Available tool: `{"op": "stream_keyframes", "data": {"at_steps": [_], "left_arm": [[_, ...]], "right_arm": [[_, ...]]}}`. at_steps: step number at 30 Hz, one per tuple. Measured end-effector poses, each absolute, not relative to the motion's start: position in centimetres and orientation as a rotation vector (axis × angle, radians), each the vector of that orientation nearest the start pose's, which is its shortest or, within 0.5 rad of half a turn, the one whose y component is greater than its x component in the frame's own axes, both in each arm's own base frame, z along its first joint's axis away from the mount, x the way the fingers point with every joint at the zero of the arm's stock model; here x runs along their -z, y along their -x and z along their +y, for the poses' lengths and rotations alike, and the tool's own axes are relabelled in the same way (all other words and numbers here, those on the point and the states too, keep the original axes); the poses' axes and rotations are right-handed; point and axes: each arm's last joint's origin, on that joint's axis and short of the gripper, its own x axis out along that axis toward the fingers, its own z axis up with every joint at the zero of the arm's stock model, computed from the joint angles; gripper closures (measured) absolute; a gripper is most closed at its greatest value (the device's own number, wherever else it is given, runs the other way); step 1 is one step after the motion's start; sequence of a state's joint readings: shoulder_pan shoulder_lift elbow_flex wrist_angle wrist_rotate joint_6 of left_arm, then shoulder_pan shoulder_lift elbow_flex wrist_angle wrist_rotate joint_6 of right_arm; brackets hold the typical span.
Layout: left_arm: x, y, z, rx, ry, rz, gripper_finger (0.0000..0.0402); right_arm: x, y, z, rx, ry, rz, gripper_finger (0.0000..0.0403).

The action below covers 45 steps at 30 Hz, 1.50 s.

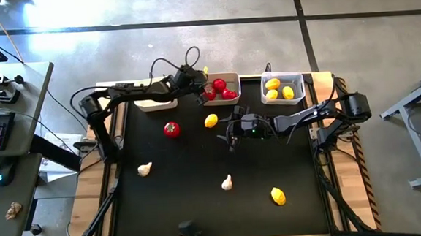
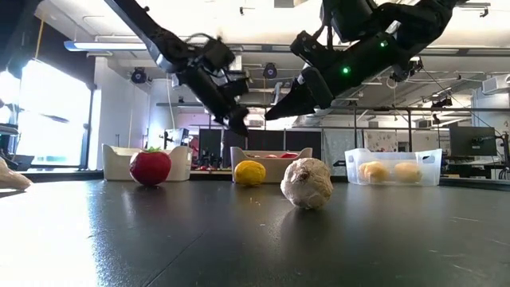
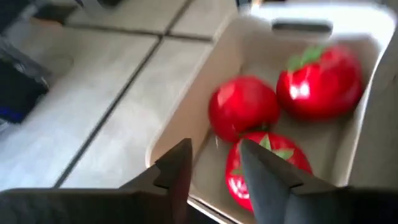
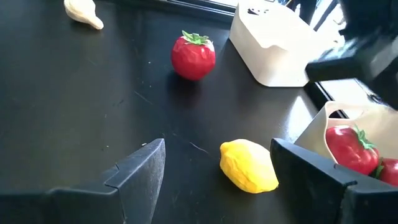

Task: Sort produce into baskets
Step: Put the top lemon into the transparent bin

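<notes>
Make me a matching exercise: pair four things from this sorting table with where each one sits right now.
Things:
1. left hand
2. right hand
3. lone tomato
4. three lemons

Places:
A. in the right-end basket
B. over the middle basket holding three tomatoes
C. above the mat near a loose lemon
D. on the mat, left of the loose lemon

Pairs: 1-B, 2-C, 3-D, 4-A
</notes>
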<state>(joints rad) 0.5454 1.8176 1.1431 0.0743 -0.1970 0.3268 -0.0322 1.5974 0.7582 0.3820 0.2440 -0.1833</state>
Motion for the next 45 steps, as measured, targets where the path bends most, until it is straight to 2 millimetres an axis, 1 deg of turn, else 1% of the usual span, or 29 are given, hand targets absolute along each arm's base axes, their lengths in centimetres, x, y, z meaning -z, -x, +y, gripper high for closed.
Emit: {"op": "stream_keyframes", "data": {"at_steps": [3,6,8,15,18,22,25,30,34,37,40,45], "left_arm": [[-21.1,-32.5,19.9,-0.630,-0.200,0.602,0.0325],[-21.8,-31.1,18.3,-0.611,-0.208,0.468,0.0377],[-22.0,-30.0,17.1,-0.582,-0.219,0.398,0.0395],[-22.4,-25.9,11.8,-0.495,-0.232,0.227,0.0389],[-22.0,-24.4,9.6,-0.424,-0.241,0.177,0.0395],[-21.0,-22.5,7.4,-0.356,-0.213,0.124,0.0401],[-20.0,-21.2,6.3,-0.330,-0.184,0.090,0.0401],[-18.2,-19.5,5.0,-0.294,-0.166,0.085,0.0401],[-17.0,-18.5,4.5,-0.289,-0.126,0.081,0.0401],[-16.5,-18.2,4.4,-0.285,-0.116,0.091,0.0401],[-16.2,-17.9,4.3,-0.285,-0.117,0.096,0.0401],[-16.2,-17.7,4.3,-0.288,-0.119,0.070,0.0401]], "right_arm": [[-18.2,-32.1,-1.7,0.229,0.228,0.487,0.0121],[-18.2,-32.0,-1.7,0.227,0.229,0.493,0.0121],[-18.2,-32.0,-1.7,0.229,0.228,0.494,0.0121],[-18.1,-32.0,-2.1,0.303,0.162,0.497,0.0121],[-17.4,-32.2,-2.4,0.301,0.165,0.515,0.0121],[-16.6,-33.3,-3.2,0.305,0.157,0.577,0.0121],[-16.3,-34.6,-3.7,0.289,0.205,0.646,0.0121],[-17.0,-36.8,-4.7,0.238,0.312,0.760,0.0121],[-17.3,-38.4,-6.2,0.196,0.376,0.875,0.0121],[-17.5,-39.6,-7.5,0.137,0.386,0.928,0.0121],[-17.1,-40.4,-8.5,0.081,0.424,0.997,0.0121],[-16.5,-41.6,-9.3,0.023,0.498,1.054,0.0121]]}}
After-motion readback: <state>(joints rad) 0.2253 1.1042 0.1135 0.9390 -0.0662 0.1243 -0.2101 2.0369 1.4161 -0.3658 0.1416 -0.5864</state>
